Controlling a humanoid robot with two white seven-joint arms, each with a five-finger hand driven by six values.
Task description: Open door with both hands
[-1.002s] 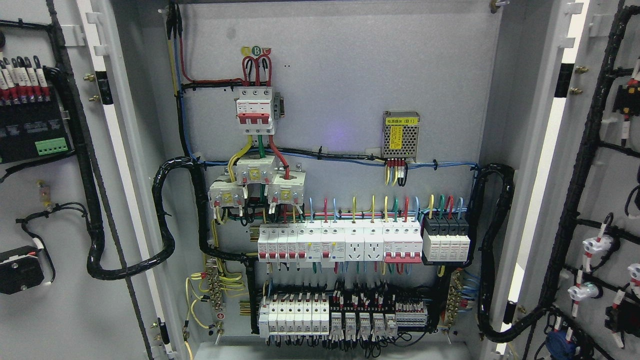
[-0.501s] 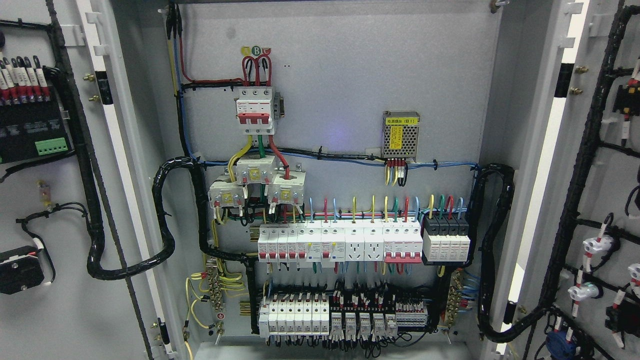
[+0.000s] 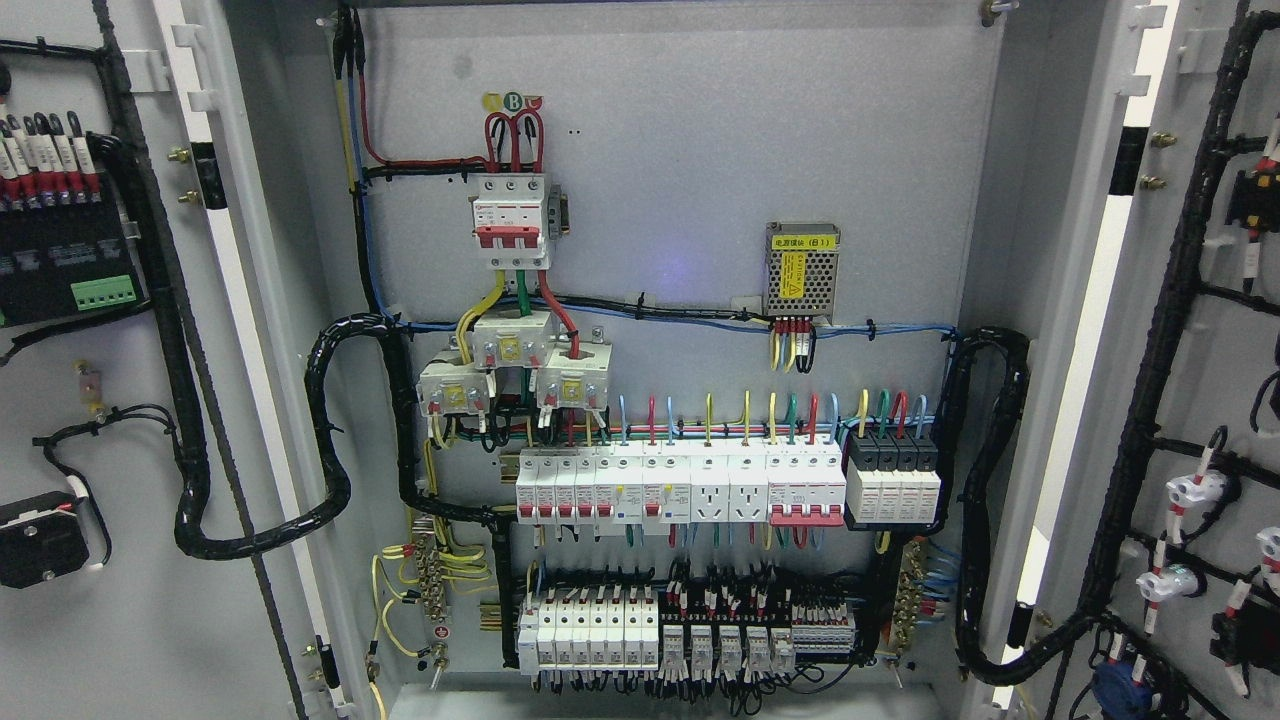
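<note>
While both doors stand open — cabinet exposed.

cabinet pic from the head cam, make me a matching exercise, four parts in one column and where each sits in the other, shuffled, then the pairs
Things:
1. red-handled main breaker
2. mesh-cased power supply with yellow label
3. green terminal block
4. black-topped module block

Places:
A. inside of the left door
B. right end of the middle breaker row
C. upper left of the back panel, under three red wire loops
D. upper right of the back panel, above the blue wire run

Pairs: 1-C, 2-D, 3-A, 4-B
</note>
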